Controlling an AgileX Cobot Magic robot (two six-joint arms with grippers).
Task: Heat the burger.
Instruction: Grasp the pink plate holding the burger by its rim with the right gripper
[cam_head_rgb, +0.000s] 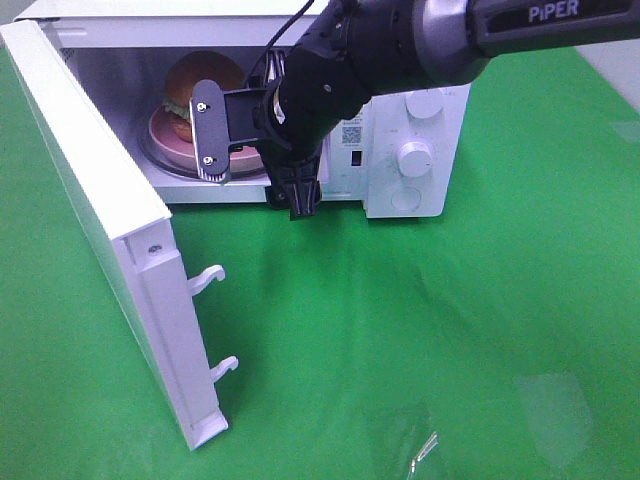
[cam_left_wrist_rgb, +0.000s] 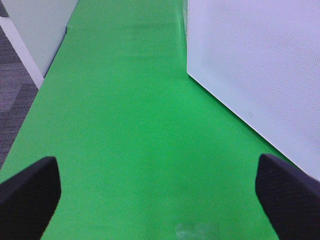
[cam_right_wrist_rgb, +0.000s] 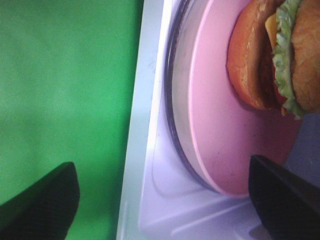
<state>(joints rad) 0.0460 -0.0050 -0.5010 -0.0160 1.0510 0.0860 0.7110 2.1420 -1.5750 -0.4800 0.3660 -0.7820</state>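
The burger (cam_head_rgb: 200, 82), with a golden bun and green lettuce, sits on a pink plate (cam_head_rgb: 165, 140) inside the open microwave (cam_head_rgb: 420, 150). My right gripper (cam_head_rgb: 255, 165) hangs at the front of the oven's opening, open and holding nothing. Its wrist view shows the burger (cam_right_wrist_rgb: 270, 55) on the pink plate (cam_right_wrist_rgb: 225, 115), just past the open right gripper (cam_right_wrist_rgb: 162, 200), whose fingers are apart from the plate. My left gripper (cam_left_wrist_rgb: 160, 195) is open over bare green cloth beside the microwave door (cam_left_wrist_rgb: 260, 75); it is out of the high view.
The microwave door (cam_head_rgb: 90, 200) swings out to the left, with two latch hooks (cam_head_rgb: 210, 280) on its free edge. Knobs (cam_head_rgb: 412, 157) are on the right panel. A small clear scrap (cam_head_rgb: 427, 448) lies near the front. Grey floor (cam_left_wrist_rgb: 15, 100) borders the table.
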